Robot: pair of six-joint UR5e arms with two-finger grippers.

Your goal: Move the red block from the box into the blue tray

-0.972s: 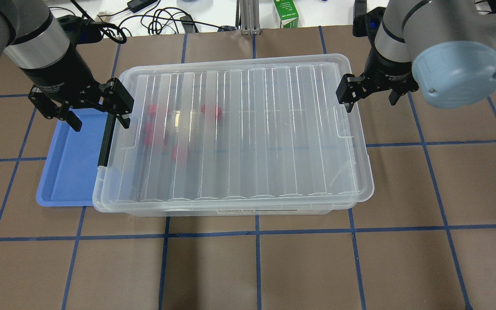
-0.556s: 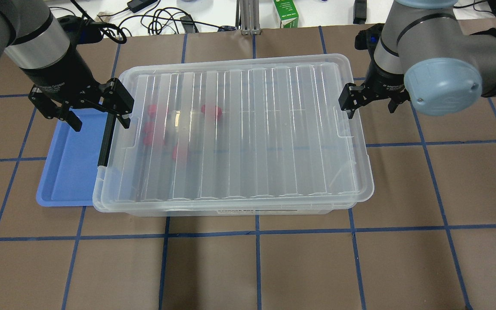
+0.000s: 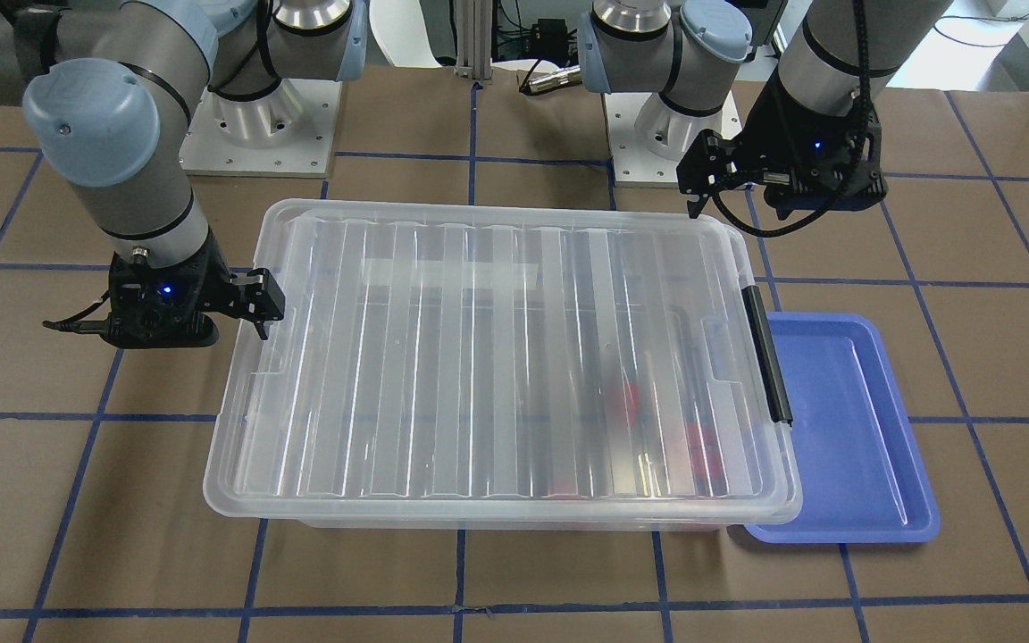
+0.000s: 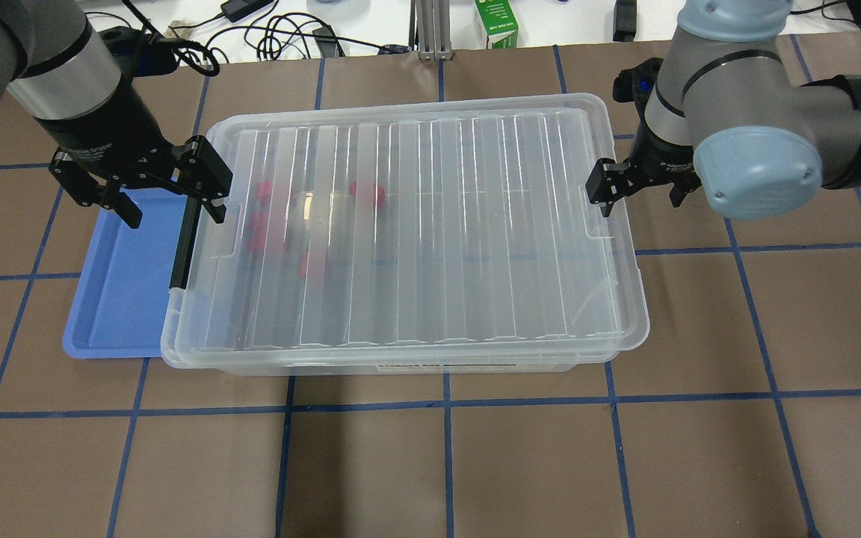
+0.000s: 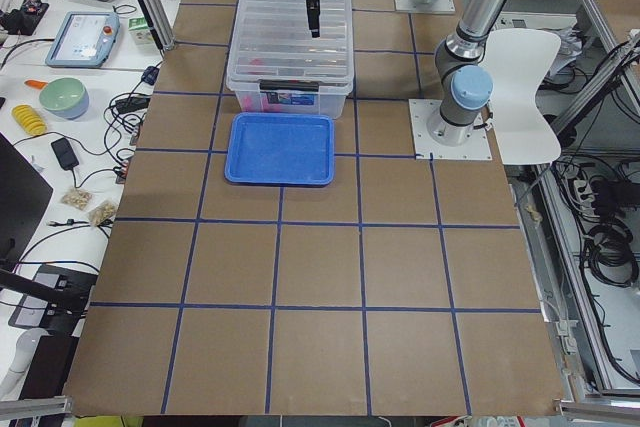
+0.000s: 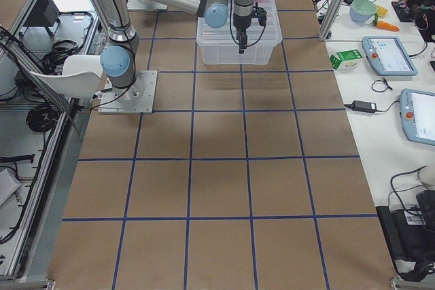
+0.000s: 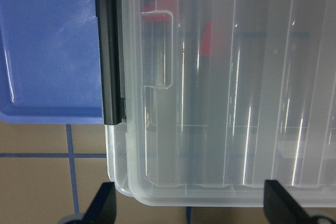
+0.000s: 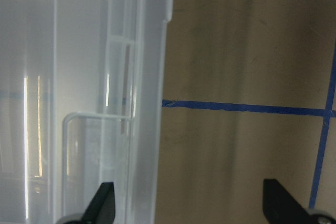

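The box (image 4: 438, 224) stands mid-table with its ribbed clear lid on and the black latch bar (image 4: 182, 243) at its left end. Several red blocks (image 4: 368, 193) show blurred through the lid in the left half. The blue tray (image 4: 120, 291) lies against the box's left end, with nothing in it. My left gripper (image 4: 173, 205) is open above the latch end; in the left wrist view (image 7: 191, 208) its fingers straddle the box's corner. My right gripper (image 4: 638, 196) is open at the box's right rim; in the right wrist view (image 8: 194, 205) one finger is over the rim (image 8: 147, 77), the other over the table.
A green carton (image 4: 496, 24) and cables (image 4: 281, 33) lie on the white bench beyond the table's far edge. The brown table top (image 4: 475, 463) is marked with blue tape lines. The arm bases (image 3: 264, 125) stand on the near side of the box.
The right arm has swung, its elbow moving left, and the right gripper has shifted slightly nearer along the box's right end. The left arm, box and tray have not moved.
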